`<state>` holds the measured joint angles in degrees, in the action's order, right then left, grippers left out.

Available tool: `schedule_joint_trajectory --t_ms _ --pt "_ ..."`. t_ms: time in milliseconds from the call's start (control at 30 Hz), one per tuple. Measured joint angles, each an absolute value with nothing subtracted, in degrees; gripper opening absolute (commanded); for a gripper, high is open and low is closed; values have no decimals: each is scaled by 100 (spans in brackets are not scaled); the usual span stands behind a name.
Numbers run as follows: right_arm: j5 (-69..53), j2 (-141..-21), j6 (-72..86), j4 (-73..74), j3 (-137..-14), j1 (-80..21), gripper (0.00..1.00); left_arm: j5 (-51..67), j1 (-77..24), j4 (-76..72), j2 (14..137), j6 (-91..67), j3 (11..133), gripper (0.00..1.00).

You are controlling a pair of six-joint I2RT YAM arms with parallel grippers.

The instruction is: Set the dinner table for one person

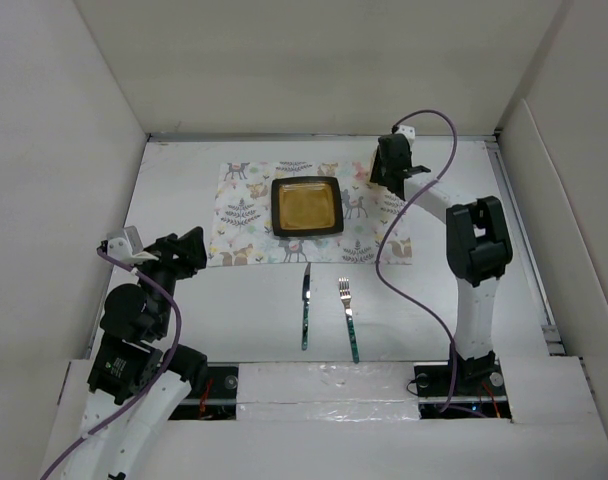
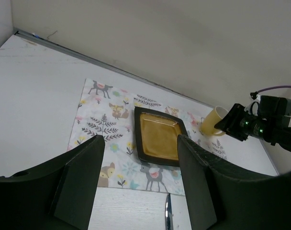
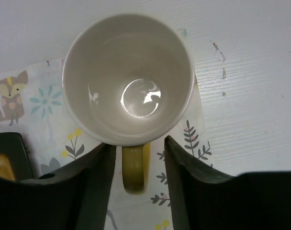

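On the white dinner table (image 1: 234,310) lies a deer-patterned placemat (image 1: 244,215) with a square black plate with a yellow centre (image 1: 306,206) on it. A knife (image 1: 306,305) and a fork (image 1: 348,315) lie side by side on the bare table below the mat. A yellow mug, white inside (image 3: 131,76), stands on the mat's far right corner. My right gripper (image 3: 139,141) points down over it, jaws straddling its handle (image 3: 135,167) with small gaps, open. My left gripper (image 1: 189,245) is open and empty above the table, left of the mat.
White walls bound the table on the left, back and right. A purple cable (image 1: 384,270) hangs from the right arm over the mat's right edge. In the left wrist view the mug (image 2: 213,122) sits beside the right gripper (image 2: 228,124), and the knife tip (image 2: 167,213) shows below the plate (image 2: 160,136).
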<state>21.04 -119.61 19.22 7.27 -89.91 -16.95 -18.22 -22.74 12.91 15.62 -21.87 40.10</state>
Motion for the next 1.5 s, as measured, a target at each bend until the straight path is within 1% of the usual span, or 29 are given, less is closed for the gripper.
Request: schedule_joint_trajectory --t_ms 67,133,200,267,300,333,367,400,433,467,567,667,833,867,900,933,967,1000,1033,1067,1167,1300,1333,1367,1433,1467,1500 --pt "2141 -11926 1938 714 -8978 -1695 59 -1822 -2274 1288 1562 -2187 4012 59" --pt "2176 -11826 1944 722 -8947 -1695 63 -1820 -2274 1291 1562 -2187 4012 59" --pt "2193 -11620 1951 764 -8877 -1697 63 -1822 -2274 1288 1562 -2189 4012 58" --pt "2206 -11295 1981 810 -8764 -1710 60 -1824 -2274 1293 1562 -2191 4012 56" --pt "2209 -11048 2001 786 -8617 -1730 56 -1824 -2274 1293 1562 -2189 4012 48" --pt "2211 -10724 2025 762 -8379 -1769 41 -1822 -2274 1291 1562 -2191 4010 41" --pt "2217 -10357 2045 733 -8101 -1833 30 -1815 -2274 1288 1562 -2206 4012 29" --pt "2215 -9950 2073 637 -7771 -1925 17 -1809 -2274 1286 1562 -2206 4010 23" --pt "2220 -9526 2106 550 -7413 -2064 0 -1796 -2274 1286 1564 -2200 4010 16" --pt "2217 -9131 2130 510 -7089 -2237 0 -1780 -2274 1286 1564 -2180 4010 8" --pt "2191 -8243 2244 250 -6178 -2880 0 -1699 -2274 1286 1568 -2165 4012 0" --pt "2143 -7732 2370 294 -5330 -3621 0 -1623 -2274 1286 1599 -2165 4010 0" --pt "2058 -7094 2982 1031 -4250 -4770 0 -1496 -2274 1288 1627 -2163 4010 0" --pt "2049 -6963 3135 1175 -4125 -5011 2 -1481 -2274 1284 1627 -2163 4010 0" --pt "2047 -6840 3304 1337 -4023 -5286 9 -1466 -2274 1286 1627 -2161 4012 0" --pt "2049 -6759 3483 1474 -3959 -5522 25 -1455 -2274 1286 1629 -2161 4012 0" --pt "2051 -6722 3660 1623 -3938 -5760 30 -1446 -2274 1286 1629 -2161 4012 5" --pt "2075 -6737 3819 1763 -3938 -5968 35 -1437 -2274 1286 1629 -2156 4012 7" --pt "2095 -6777 3962 1892 -3938 -6132 44 -1428 -2274 1288 1629 -2154 4012 10" --pt "2128 -6862 4115 2029 -3942 -6276 45 -1411 -2274 1291 1629 -2156 4010 16" --pt "2228 -7282 4464 2456 -3968 -6628 47 -1389 -2274 1286 1627 -2152 4010 24" --pt "2311 -7883 4840 2869 -3983 -6904 46 -1354 -2274 1288 1627 -2152 4010 31" --pt "2329 -7990 4912 2928 -3994 -6938 42 -1354 -2274 1286 1627 -2150 4012 31" --pt "2359 -8036 4934 2947 -4003 -6949 34 -1354 -2274 1288 1627 -2152 4010 31" --pt "2379 -8101 5030 2926 -4058 -6984 23 -1350 -2274 1288 1625 -2152 4010 32" --pt "2383 -8114 5059 2915 -4058 -6984 15 -1350 -2274 1288 1625 -2152 4010 32" --pt "2405 -8117 5107 2915 -4058 -6982 1 -1350 -2274 1286 1623 -2152 4012 32"
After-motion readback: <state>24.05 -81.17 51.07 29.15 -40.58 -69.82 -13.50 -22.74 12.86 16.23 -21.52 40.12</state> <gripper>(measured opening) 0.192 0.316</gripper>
